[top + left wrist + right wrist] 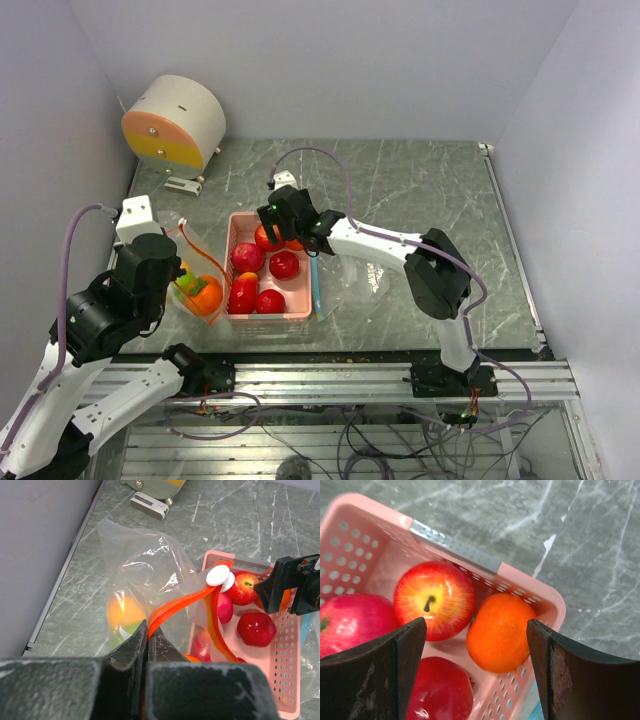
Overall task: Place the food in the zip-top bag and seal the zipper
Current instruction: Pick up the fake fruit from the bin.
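My left gripper (146,627) is shut on the orange zipper strip (175,605) of a clear zip-top bag (145,565), holding its mouth up left of the basket. A white slider (219,575) sits on the strip. Inside the bag lie an orange fruit (125,611) and a green one (186,283). The pink basket (540,592) holds several red apples (284,264) and an orange (500,632). My right gripper (476,627) hangs open over the basket's far end, with the orange between its fingers, untouched, and a red-yellow apple (435,605) beside it.
A second clear bag (355,280) with a teal-blue strip (316,288) lies flat against the basket's right side. A round cream and orange device (175,122) stands at the back left. A grey wall runs close along the table's left edge.
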Action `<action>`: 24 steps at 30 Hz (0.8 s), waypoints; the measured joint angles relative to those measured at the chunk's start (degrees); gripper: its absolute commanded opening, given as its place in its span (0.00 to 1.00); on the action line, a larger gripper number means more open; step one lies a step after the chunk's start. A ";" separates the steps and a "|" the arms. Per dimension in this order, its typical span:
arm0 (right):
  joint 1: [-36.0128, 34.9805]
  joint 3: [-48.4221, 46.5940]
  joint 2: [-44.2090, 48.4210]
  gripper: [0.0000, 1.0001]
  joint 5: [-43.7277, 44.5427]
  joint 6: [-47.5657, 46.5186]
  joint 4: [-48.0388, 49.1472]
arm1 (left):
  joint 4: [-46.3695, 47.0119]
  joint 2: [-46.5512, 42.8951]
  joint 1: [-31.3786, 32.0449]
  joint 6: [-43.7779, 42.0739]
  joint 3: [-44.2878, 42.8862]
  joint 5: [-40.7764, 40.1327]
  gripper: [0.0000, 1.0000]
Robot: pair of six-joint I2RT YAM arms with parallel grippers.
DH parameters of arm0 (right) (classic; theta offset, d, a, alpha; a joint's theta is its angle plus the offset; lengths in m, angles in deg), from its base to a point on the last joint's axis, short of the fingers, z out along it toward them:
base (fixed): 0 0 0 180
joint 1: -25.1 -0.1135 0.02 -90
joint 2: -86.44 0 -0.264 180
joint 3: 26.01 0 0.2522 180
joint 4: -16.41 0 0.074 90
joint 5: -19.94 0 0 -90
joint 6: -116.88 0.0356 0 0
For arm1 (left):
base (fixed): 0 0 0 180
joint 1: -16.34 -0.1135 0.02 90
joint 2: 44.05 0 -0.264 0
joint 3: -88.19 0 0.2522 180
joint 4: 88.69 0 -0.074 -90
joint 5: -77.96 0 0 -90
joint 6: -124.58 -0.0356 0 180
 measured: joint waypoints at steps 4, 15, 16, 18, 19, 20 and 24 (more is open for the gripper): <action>-0.17 0.31 -0.28 0.81 1.92 -0.09 -2.95 | 0.02 0.02 0.00 -0.02 0.00 0.00 0.07; -0.22 -3.28 -6.36 0.71 4.31 -1.64 -5.68 | 0.00 -0.28 0.00 -0.02 0.42 0.00 0.07; -0.20 -3.52 -6.80 0.69 4.39 -1.68 -6.01 | 0.00 -0.48 0.00 -0.02 0.42 0.00 0.07; -0.13 -3.96 -7.69 0.62 4.52 -1.77 -6.29 | -0.11 -0.85 0.00 0.00 0.44 -0.02 0.07; -0.13 -4.26 -7.78 0.57 4.66 -1.84 -6.38 | -0.15 -1.03 0.00 0.00 0.44 -0.02 0.07; -0.13 -4.28 -7.76 0.50 4.66 -1.84 -6.38 | -0.17 -1.09 0.00 0.00 0.42 -0.02 0.07; -0.15 -4.31 -7.58 0.25 5.51 -1.75 -5.70 | -0.33 -1.16 0.00 0.00 0.44 0.00 0.07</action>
